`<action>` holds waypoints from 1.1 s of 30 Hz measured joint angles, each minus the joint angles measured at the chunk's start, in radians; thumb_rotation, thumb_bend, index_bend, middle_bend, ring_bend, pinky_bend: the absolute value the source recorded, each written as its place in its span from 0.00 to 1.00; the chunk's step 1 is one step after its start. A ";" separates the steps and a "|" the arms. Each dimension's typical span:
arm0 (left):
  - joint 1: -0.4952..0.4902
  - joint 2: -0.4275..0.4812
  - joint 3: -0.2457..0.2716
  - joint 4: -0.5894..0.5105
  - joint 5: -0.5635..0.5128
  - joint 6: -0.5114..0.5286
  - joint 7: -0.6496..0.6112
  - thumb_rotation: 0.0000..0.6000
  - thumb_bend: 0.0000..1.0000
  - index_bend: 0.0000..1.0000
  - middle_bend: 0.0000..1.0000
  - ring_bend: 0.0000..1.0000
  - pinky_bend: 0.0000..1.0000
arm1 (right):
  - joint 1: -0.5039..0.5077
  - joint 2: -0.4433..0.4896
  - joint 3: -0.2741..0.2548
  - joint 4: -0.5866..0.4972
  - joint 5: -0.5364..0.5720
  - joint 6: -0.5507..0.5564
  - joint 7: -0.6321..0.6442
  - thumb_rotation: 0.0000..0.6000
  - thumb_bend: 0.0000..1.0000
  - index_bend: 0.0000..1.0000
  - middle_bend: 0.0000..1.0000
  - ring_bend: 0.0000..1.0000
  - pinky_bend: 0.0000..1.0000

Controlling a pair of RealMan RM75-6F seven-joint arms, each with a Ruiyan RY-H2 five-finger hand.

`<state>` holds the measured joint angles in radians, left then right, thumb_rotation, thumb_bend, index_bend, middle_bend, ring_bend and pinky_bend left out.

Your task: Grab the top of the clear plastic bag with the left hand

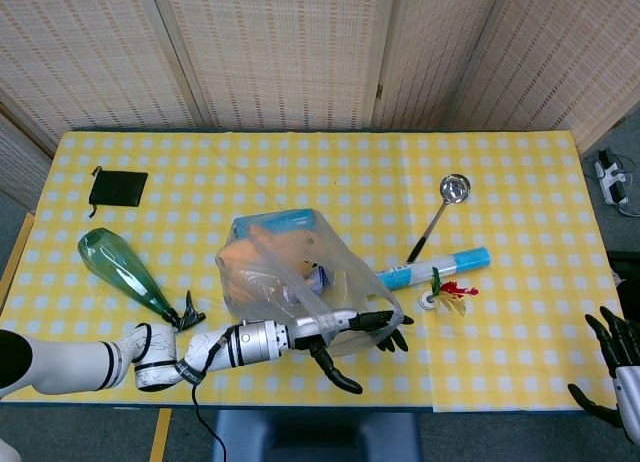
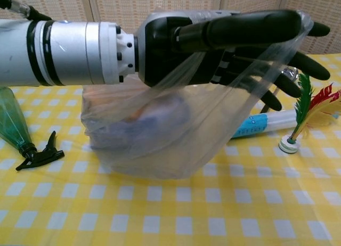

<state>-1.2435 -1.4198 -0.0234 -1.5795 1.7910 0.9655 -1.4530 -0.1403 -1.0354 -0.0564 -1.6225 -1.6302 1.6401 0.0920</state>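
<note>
While the clear plastic bag of orange and blue items sits mid-desk, the left hand reaches through its handles, fingers spread, gripping nothing; right hand hangs wide.

Bag contents — blurred, unidentifiable

The left hand is showing black fingers; behind them a silver wrist cuff with black rings is shining, then white arm.
</note>
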 measured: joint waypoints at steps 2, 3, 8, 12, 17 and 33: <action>-0.009 -0.002 0.007 0.001 0.010 0.017 -0.055 0.71 0.06 0.08 0.28 0.28 0.29 | -0.002 0.000 0.000 0.002 -0.001 0.003 0.003 1.00 0.23 0.00 0.00 0.00 0.00; -0.013 -0.003 0.010 0.003 0.015 0.025 -0.076 0.72 0.06 0.09 0.29 0.28 0.28 | -0.002 0.000 0.000 0.003 -0.001 0.003 0.005 1.00 0.23 0.00 0.00 0.00 0.00; -0.032 -0.002 0.029 0.007 0.038 0.067 -0.168 0.77 0.06 0.19 0.29 0.25 0.34 | -0.002 0.000 0.001 0.005 -0.001 0.001 0.005 1.00 0.24 0.00 0.00 0.00 0.00; -0.042 0.005 0.042 0.004 0.054 0.101 -0.208 0.88 0.06 0.22 0.29 0.21 0.47 | 0.000 -0.001 0.001 0.004 0.001 -0.004 0.001 1.00 0.23 0.00 0.00 0.00 0.00; -0.049 0.010 0.052 -0.004 0.062 0.136 -0.275 0.97 0.06 0.23 0.29 0.22 0.47 | 0.001 -0.002 0.002 0.001 0.002 -0.007 -0.003 1.00 0.23 0.00 0.00 0.00 0.00; -0.047 0.065 0.040 -0.052 -0.002 0.206 -0.463 1.00 0.08 0.23 0.32 0.31 0.52 | 0.004 -0.001 0.000 0.002 0.000 -0.016 0.000 1.00 0.24 0.00 0.00 0.00 0.00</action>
<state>-1.2906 -1.3547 0.0169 -1.6312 1.7895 1.1712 -1.9160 -0.1365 -1.0361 -0.0569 -1.6204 -1.6306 1.6237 0.0918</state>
